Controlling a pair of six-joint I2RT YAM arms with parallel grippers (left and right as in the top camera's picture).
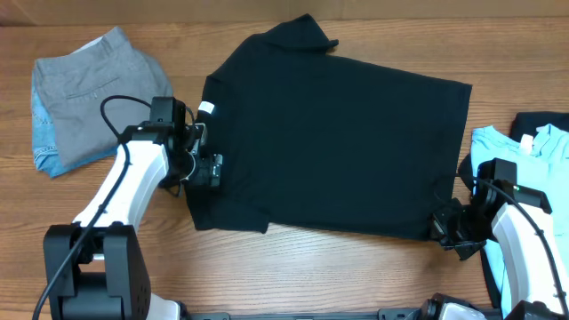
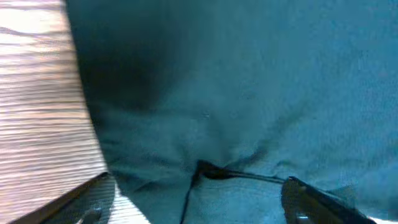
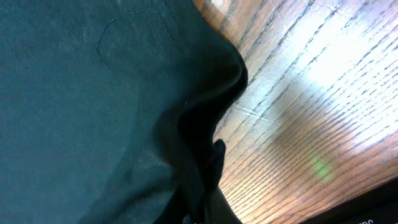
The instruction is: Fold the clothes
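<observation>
The clothes are chiefly a black short-sleeved T-shirt, spread flat across the middle of the table, its white neck label at the left edge. My left gripper sits over the shirt's left edge. In the left wrist view it is open, and its fingers straddle a seam of dark fabric. My right gripper is at the shirt's lower right corner. In the right wrist view it is shut on a bunched fold of the black cloth. A light blue T-shirt lies at the far right.
Folded grey trousers lie at the back left on a blue patterned cloth. A dark garment peeks out behind the light blue shirt. Bare wood runs along the front between the two arm bases.
</observation>
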